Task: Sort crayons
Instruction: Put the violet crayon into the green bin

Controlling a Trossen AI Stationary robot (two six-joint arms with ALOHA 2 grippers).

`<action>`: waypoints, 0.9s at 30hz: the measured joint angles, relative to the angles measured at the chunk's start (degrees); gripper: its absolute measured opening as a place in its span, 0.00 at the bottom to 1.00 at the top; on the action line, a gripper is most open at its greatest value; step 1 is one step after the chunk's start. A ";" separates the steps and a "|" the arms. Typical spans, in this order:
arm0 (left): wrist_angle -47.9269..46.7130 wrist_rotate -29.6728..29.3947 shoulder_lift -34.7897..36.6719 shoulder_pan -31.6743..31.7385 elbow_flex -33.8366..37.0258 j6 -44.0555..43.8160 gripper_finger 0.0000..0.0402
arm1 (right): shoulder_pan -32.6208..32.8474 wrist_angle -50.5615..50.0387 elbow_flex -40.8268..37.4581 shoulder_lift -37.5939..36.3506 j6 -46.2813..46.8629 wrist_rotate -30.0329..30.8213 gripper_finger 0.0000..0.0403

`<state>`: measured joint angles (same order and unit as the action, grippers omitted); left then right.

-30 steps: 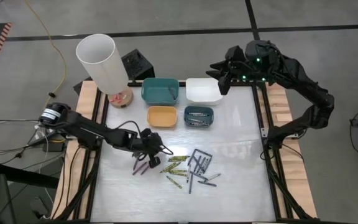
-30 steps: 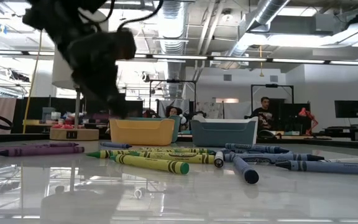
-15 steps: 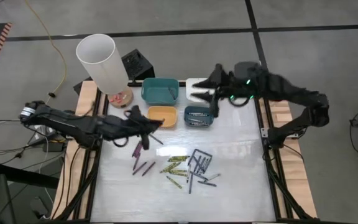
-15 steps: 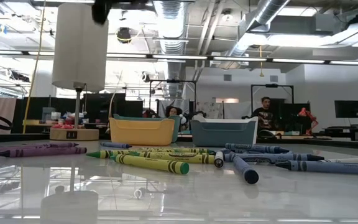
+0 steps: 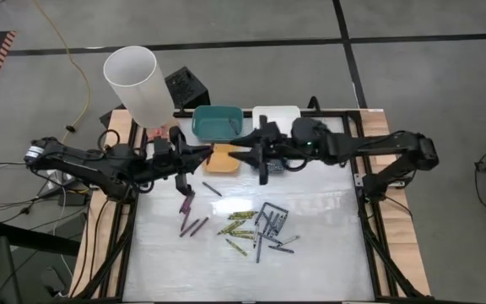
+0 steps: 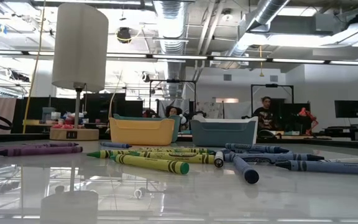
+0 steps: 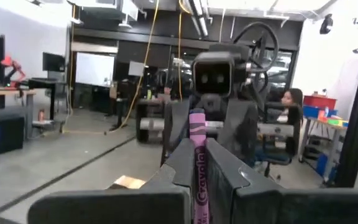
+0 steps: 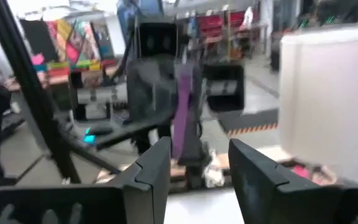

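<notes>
My left gripper (image 5: 197,154) hangs above the table near the orange bin (image 5: 219,160), shut on a purple crayon (image 7: 196,163). My right gripper (image 5: 245,157) faces it from the right, open, with nothing between its fingers (image 8: 157,165). In the right wrist view the purple crayon (image 8: 182,115) stands ahead of that gap, apart from it. Loose crayons (image 5: 256,226) in yellow-green, grey and blue lie flat mid-table. Purple crayons (image 5: 192,221) lie to their left. The low view shows the crayons (image 6: 166,162) but neither gripper. My left gripper pinches the purple crayon's wrapped shaft (image 7: 199,180) between its two fingers. The crayon stands roughly upright across the fingertips, and its ends stick out above and below them. The fingers are near level, pointing toward the table's right. The crayon is lifted clear.
A teal bin (image 5: 218,121) and a white bin (image 5: 277,114) stand at the far edge. My right arm hides most of the blue bin (image 6: 224,132). A tall white cylinder (image 5: 137,83) rises at the far left. Bare tabletop lies near and right of the crayons.
My left gripper has risen from the purple crayons toward the far edge, taking one crayon clear of the table, and has tipped from pointing down to near level. My right gripper has come from the far right corner toward the table's middle, dropping and turning to face the left one.
</notes>
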<state>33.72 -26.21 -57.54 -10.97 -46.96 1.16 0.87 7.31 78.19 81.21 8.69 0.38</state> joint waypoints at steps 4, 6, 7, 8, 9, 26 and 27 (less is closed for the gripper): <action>1.64 2.54 -0.71 1.38 -0.02 -0.38 0.01 | 0.54 3.31 0.07 2.76 3.06 -0.80 0.40; 2.02 3.66 -1.20 2.03 -0.02 -1.08 0.01 | 0.71 4.49 0.05 4.14 4.66 -1.17 0.42; 2.03 3.91 -1.39 2.25 -0.02 -1.22 0.01 | 0.69 4.32 0.03 4.48 5.19 -1.22 0.44; 2.16 4.15 -1.58 2.26 -0.02 -1.24 0.01 | 0.68 3.99 -0.05 4.58 5.60 -1.31 0.46; 2.27 4.52 -1.71 2.23 -0.02 -1.25 0.01 | 0.66 3.95 -0.08 4.59 5.89 -1.38 0.48; 3.86 5.28 -3.44 2.72 0.01 -3.11 0.01 | 0.06 7.98 0.01 6.40 5.98 -0.44 0.57; 4.90 5.48 -4.07 2.81 -0.01 -3.31 0.01 | 0.07 8.40 0.02 6.40 5.93 -0.44 0.57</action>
<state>38.62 -20.73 -61.61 -8.16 -46.97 -2.15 0.94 15.71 78.21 87.61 14.62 -0.06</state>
